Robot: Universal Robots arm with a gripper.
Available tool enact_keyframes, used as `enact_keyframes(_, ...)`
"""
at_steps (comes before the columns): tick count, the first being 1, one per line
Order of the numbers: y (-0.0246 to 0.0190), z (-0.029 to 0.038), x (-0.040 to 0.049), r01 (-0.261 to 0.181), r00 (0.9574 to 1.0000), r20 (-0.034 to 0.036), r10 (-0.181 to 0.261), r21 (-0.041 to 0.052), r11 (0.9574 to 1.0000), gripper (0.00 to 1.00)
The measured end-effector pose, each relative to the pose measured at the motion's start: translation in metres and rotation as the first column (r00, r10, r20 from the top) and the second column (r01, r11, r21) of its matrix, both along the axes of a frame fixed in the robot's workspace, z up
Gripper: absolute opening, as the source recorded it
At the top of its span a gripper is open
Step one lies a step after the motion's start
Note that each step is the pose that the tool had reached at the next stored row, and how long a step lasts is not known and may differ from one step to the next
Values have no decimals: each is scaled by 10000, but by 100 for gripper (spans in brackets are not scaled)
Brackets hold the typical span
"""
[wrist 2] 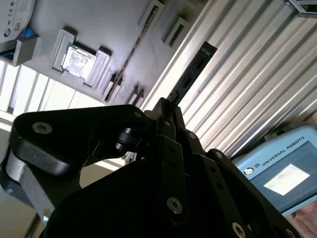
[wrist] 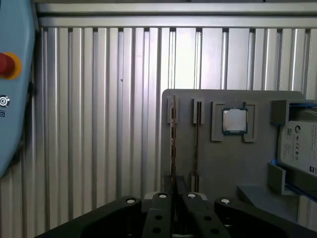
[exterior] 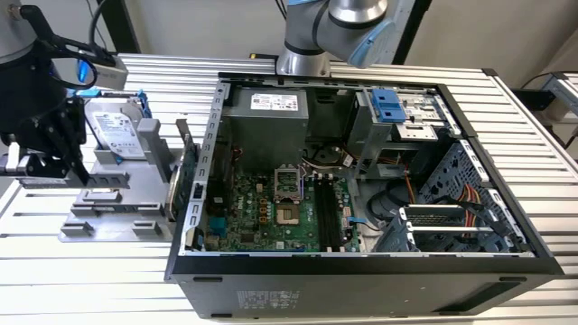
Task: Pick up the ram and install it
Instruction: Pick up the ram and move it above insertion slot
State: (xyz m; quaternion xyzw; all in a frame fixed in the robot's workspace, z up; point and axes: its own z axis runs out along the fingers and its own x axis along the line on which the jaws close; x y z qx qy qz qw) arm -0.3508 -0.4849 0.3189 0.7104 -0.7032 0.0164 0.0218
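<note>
Robotics lab or test workshop. A grey industrial robot arm [exterior: 334, 27] stands at the edge of a ribbed metal table [exterior: 172, 74]. On the table sits an open computer case [exterior: 361, 288] (side panel off, circuit board bare) beside a grey holder [exterior: 99, 227] with slots for loose parts, among them a hard drive [exterior: 116, 134]. In the first wrist view, a hand-held control box [wrist: 12, 74] with a red button lies on the same table.

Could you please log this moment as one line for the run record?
phase: pick | gripper: shut on ram | location: at gray holder, outside computer case | install: not yet done
</note>
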Motion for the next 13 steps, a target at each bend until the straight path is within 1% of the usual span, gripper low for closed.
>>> enact_keyframes(13,0,100,0,0,10000,0,0,0,10000,0)
